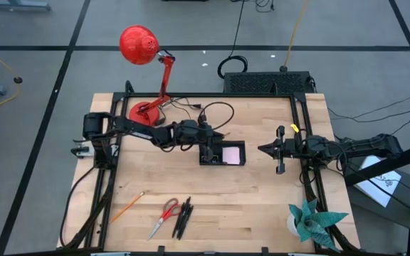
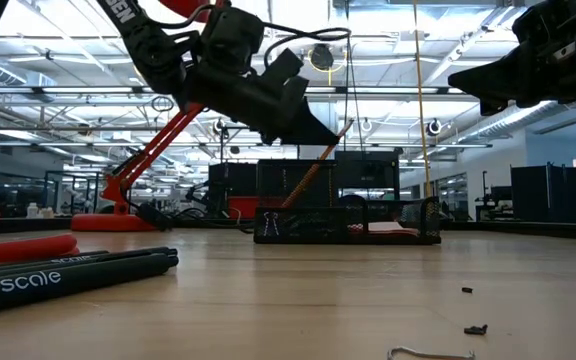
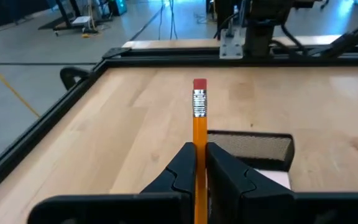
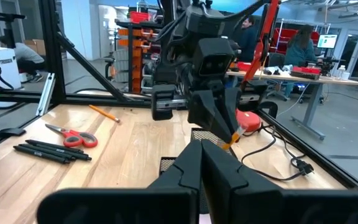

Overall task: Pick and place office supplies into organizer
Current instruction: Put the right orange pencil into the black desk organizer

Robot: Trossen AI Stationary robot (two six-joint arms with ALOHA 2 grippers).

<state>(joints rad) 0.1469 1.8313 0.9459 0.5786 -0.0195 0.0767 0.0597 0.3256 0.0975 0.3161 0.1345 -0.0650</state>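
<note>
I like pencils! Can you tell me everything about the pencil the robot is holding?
The pencil is orange, with a silver metal band and a pink-red eraser on its free end. The left gripper is shut on it, its dark fingers pinching both sides. It hangs tilted with its lower end down in the organizer. Its tip is hidden.

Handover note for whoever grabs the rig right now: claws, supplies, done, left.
Left claw: shut on an orange pencil, its lower end already in the organizer at mid-table, not yet released.
Right claw: shut, empty, waiting to the organizer's right.
Done: pink sticky-note pad lies in the organizer.
Left: drop the held pencil; a second pencil, the red-handled scissors and black pens lie on the near-left table. A few tiny black clips lie loose nearby, seen in the low view.
</note>
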